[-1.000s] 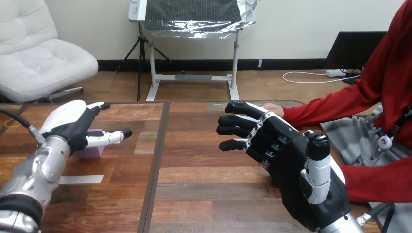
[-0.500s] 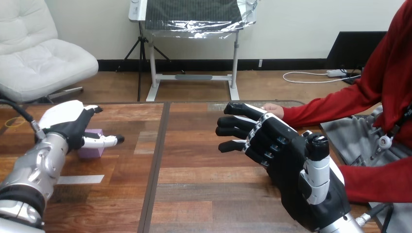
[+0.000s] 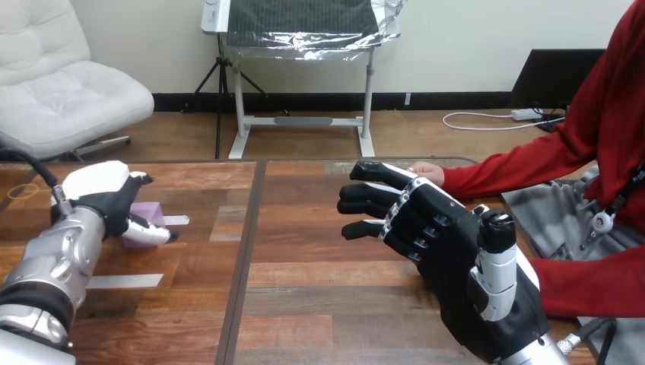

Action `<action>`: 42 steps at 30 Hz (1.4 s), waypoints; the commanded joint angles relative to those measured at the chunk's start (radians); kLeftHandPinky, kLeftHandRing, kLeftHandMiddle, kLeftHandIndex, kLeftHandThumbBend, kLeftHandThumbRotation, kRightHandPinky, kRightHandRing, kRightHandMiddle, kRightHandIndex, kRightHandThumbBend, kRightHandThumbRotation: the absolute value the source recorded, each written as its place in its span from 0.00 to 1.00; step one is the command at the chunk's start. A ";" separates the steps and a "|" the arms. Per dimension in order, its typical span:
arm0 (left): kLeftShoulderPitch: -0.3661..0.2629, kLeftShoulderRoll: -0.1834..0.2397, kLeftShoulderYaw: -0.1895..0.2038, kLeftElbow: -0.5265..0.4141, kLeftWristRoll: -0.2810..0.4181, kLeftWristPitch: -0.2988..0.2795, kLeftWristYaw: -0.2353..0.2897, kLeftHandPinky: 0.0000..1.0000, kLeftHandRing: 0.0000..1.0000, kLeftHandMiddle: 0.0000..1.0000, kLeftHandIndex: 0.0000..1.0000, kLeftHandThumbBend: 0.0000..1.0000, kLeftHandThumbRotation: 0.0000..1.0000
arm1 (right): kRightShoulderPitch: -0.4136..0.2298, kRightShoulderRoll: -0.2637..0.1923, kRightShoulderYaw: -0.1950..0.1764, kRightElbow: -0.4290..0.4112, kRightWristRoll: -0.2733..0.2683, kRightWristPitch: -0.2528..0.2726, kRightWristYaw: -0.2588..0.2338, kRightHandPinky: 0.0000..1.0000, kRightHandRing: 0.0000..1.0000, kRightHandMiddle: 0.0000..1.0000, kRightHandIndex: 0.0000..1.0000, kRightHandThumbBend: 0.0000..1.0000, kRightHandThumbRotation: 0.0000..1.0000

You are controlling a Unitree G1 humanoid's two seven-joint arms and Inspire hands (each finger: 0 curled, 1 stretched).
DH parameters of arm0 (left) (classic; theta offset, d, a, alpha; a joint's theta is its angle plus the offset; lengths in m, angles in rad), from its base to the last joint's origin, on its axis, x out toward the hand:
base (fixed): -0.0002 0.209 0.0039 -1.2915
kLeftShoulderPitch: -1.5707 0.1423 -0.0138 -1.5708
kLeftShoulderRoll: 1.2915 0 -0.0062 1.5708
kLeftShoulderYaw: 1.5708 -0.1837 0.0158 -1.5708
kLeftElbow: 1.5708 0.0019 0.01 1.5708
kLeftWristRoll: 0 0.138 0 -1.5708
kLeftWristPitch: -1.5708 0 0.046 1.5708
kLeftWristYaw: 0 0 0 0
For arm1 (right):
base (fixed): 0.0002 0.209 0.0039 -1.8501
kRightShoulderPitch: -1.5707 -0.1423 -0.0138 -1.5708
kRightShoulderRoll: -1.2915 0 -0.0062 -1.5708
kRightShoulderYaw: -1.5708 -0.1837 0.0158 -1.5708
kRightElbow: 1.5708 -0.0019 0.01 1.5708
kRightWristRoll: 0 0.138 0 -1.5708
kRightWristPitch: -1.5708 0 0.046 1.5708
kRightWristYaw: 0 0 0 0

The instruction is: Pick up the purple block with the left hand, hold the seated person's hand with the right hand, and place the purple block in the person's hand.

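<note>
Head view: the left hand [image 3: 103, 199] is wrapping around the block [image 3: 150, 211], which is sitting on the table [image 3: 319, 281] at its left, with the thumb curling against the block's near side. The right hand [image 3: 437, 239] is hovering open, fingers straight, just beside the person's hand [image 3: 428, 172].

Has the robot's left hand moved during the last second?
Yes. The left hand drew back to the left, away from the table's dark seam, staying at the purple block.
</note>
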 commanded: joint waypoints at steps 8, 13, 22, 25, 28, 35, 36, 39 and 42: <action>-0.100 0.027 -0.030 0.012 0.006 0.024 -0.009 0.94 0.93 0.93 0.90 0.60 0.12 | -0.058 -0.005 -0.014 -0.020 0.012 -0.013 0.013 0.68 0.77 0.76 0.79 0.93 1.00; -0.099 0.028 -0.033 0.009 0.000 0.026 -0.018 0.94 0.93 0.93 0.90 0.58 0.11 | -0.058 -0.001 -0.014 -0.018 0.009 -0.018 0.013 0.68 0.77 0.75 0.79 0.93 1.00; -0.092 0.027 -0.030 0.008 -0.010 0.019 -0.022 0.94 0.93 0.94 0.91 0.55 0.10 | -0.055 0.001 -0.013 -0.020 0.006 -0.024 0.013 0.67 0.75 0.74 0.78 0.94 1.00; -0.090 0.025 -0.030 0.009 -0.011 0.018 -0.022 0.93 0.93 0.94 0.91 0.54 0.09 | -0.054 0.001 -0.012 -0.022 0.007 -0.023 0.014 0.67 0.75 0.74 0.78 0.94 1.00; -0.087 0.023 -0.029 0.009 -0.013 0.014 -0.019 0.93 0.93 0.94 0.91 0.53 0.08 | -0.053 0.002 -0.012 -0.023 0.006 -0.023 0.012 0.67 0.75 0.74 0.78 0.94 1.00; -0.081 0.021 -0.028 0.010 -0.017 -0.002 -0.018 0.93 0.93 0.94 0.90 0.50 0.06 | -0.052 0.002 -0.012 -0.024 0.005 -0.022 0.012 0.67 0.75 0.73 0.77 0.94 1.00; -0.080 0.021 -0.027 0.010 -0.018 -0.005 -0.019 0.93 0.93 0.94 0.90 0.50 0.06 | -0.052 0.001 -0.012 -0.025 0.005 -0.022 0.012 0.67 0.75 0.73 0.77 0.95 1.00; -0.078 0.019 -0.028 0.011 -0.019 -0.012 -0.020 0.93 0.93 0.93 0.90 0.49 0.05 | -0.051 0.001 -0.012 -0.026 0.004 -0.022 0.012 0.67 0.75 0.73 0.77 0.95 1.00; -0.077 0.018 -0.029 0.011 -0.018 -0.016 -0.025 0.93 0.93 0.93 0.90 0.47 0.05 | -0.052 0.001 -0.012 -0.025 0.003 -0.025 0.013 0.67 0.75 0.73 0.77 0.95 1.00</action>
